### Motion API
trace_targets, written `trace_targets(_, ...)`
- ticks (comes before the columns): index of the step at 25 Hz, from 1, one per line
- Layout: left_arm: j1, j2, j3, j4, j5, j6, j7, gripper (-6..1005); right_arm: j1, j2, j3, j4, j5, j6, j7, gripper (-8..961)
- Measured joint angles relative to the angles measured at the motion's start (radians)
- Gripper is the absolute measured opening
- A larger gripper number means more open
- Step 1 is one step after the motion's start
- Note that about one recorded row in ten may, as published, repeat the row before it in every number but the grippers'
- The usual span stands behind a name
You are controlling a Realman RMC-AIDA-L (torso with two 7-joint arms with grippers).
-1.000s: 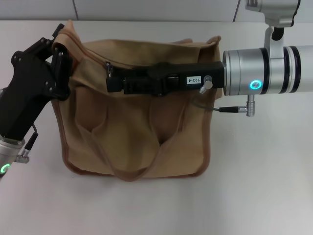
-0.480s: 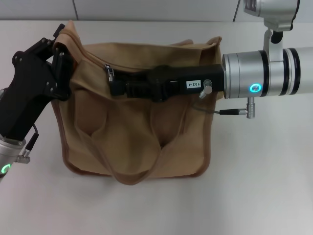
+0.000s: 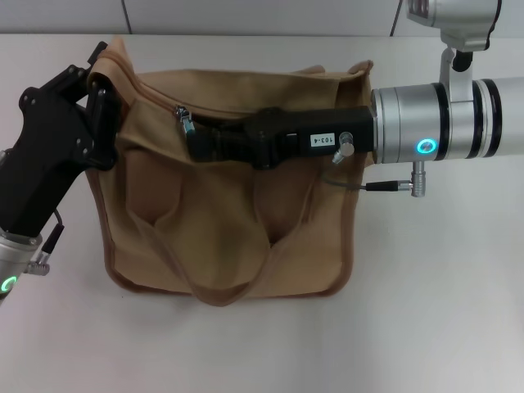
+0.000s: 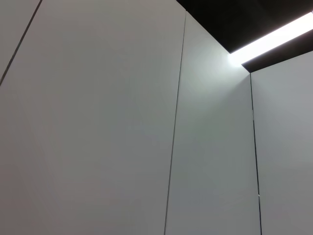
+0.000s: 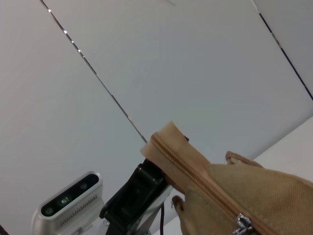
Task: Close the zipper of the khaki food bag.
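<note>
The khaki food bag [image 3: 229, 237] lies on the white table with its handles toward me. My left gripper [image 3: 98, 80] is shut on the bag's far-left top corner; it also shows in the right wrist view [image 5: 142, 188], clamped on that corner. My right gripper [image 3: 193, 141] reaches in from the right across the bag's top, and its tip meets the small silver zipper pull [image 3: 186, 123] near the left end. The zipper [image 5: 195, 183] looks closed from the held corner down to the pull [image 5: 240, 226]. The right arm hides the rest of it.
The white table [image 3: 426, 311] lies all around the bag. A grey wall [image 3: 246, 15] runs along the back. The right arm's silver wrist [image 3: 442, 119] hangs over the table right of the bag. The left wrist view shows only wall panels [image 4: 98, 122] and a light strip.
My right gripper has rolled at the wrist and drawn back slightly to the right. The pull has tilted toward its tip. The left gripper and the bag's corner have not moved.
</note>
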State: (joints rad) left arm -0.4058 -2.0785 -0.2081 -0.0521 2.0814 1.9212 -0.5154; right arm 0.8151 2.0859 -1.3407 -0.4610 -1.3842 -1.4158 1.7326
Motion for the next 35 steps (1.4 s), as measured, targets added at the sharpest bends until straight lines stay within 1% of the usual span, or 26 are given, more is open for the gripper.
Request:
trace_targets(5, 0.005, 0.000, -0.003, 0.000, 0.000, 0.000, 0.000, 20, -0.005, 0.000, 0.008, -0.001, 0.001, 0.000, 0.000, 1)
trace_targets(10, 0.017, 0.002, -0.012, 0.003, -0.007, -0.003, 0.000, 20, -0.029, -0.003, 0.018, -0.001, 0.001, 0.000, -0.001, 0)
trace_targets(12, 0.039, 0.004, -0.042, 0.006, -0.007, -0.012, -0.005, 21, -0.051, -0.007, 0.042, -0.001, -0.001, 0.000, -0.001, 0)
trace_targets(13, 0.039, 0.004, -0.042, 0.006, -0.007, -0.012, -0.005, 21, -0.051, -0.007, 0.042, -0.001, -0.001, 0.000, -0.001, 0)
trace_targets(17, 0.067, 0.005, -0.075, 0.009, -0.007, -0.014, -0.006, 21, -0.079, -0.015, 0.068, -0.002, -0.003, -0.004, -0.001, -1)
trace_targets(20, 0.078, 0.007, -0.085, 0.010, -0.007, -0.014, -0.007, 21, -0.106, -0.023, 0.093, -0.003, -0.004, -0.015, -0.001, -1)
trace_targets(23, 0.082, 0.007, -0.091, 0.010, -0.007, -0.015, -0.007, 21, -0.113, -0.026, 0.096, -0.003, -0.004, -0.017, -0.001, -1)
trace_targets(26, 0.091, 0.008, -0.098, 0.012, -0.008, -0.022, -0.008, 21, -0.147, -0.038, 0.116, -0.002, -0.005, -0.042, -0.001, -2)
trace_targets(27, 0.093, 0.008, -0.098, 0.012, -0.008, -0.026, -0.008, 21, -0.170, -0.043, 0.136, 0.000, -0.005, -0.053, -0.001, -2)
trace_targets(29, 0.094, 0.009, -0.099, 0.012, -0.009, -0.036, -0.008, 21, -0.180, -0.045, 0.146, 0.000, -0.006, -0.058, -0.001, -2)
trace_targets(30, 0.096, 0.009, -0.099, 0.012, -0.009, -0.040, -0.007, 21, -0.202, -0.050, 0.166, 0.000, -0.006, -0.066, -0.001, -2)
trace_targets(31, 0.096, 0.009, -0.099, 0.012, -0.009, -0.040, -0.007, 21, -0.202, -0.050, 0.166, 0.000, -0.006, -0.066, -0.001, -2)
trace_targets(32, 0.096, 0.008, -0.099, 0.012, -0.009, -0.045, -0.005, 21, -0.221, -0.056, 0.187, 0.001, -0.007, -0.074, -0.001, -2)
trace_targets(35, 0.096, 0.008, -0.099, 0.012, -0.009, -0.050, -0.005, 21, -0.241, -0.062, 0.203, 0.001, -0.007, -0.080, -0.001, -3)
